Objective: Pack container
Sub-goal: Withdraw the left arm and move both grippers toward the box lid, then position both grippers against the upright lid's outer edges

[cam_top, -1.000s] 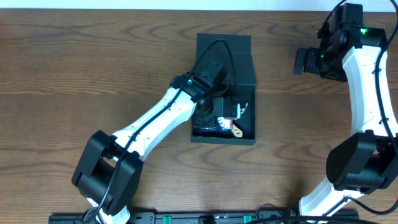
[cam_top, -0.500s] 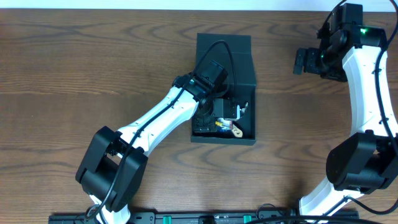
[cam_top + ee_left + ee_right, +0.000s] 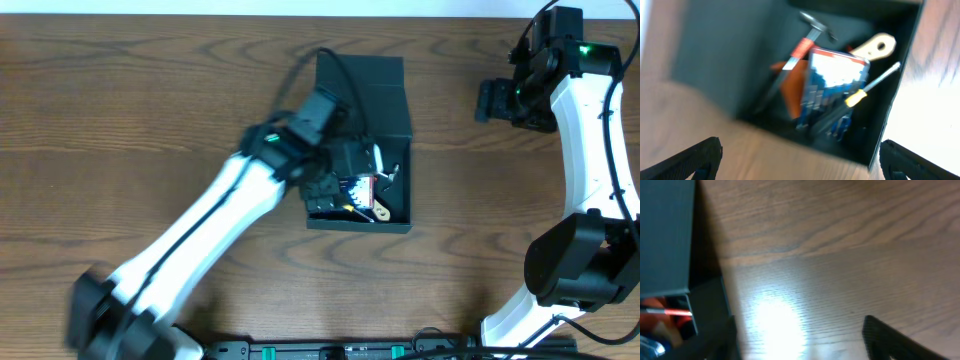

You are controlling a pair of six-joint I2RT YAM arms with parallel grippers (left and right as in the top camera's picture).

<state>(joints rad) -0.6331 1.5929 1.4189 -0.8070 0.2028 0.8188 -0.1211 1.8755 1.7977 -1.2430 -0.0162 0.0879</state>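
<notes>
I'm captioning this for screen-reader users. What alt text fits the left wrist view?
Blurred look down into the open dark container holding a hammer, a blue-and-white bit case, a yellow-handled screwdriver and a cream tool handle with a hole. The left gripper is open and empty, its black fingertips in the bottom corners, above the wooden table.

Left arm over the container (image 3: 380, 95), right arm off to its side.
The left arm (image 3: 220, 215), blurred in the overhead view, stretched diagonally from the container's near-left, with the left gripper (image 3: 350, 165) above its open compartment, fingers (image 3: 695, 160) spread wide and empty. The right arm (image 3: 585, 150) stayed to the container's right, elbow bent, with the right gripper (image 3: 487, 100) turned toward the container and well apart from it, fingers (image 3: 900, 340) parted and holding nothing.
</notes>
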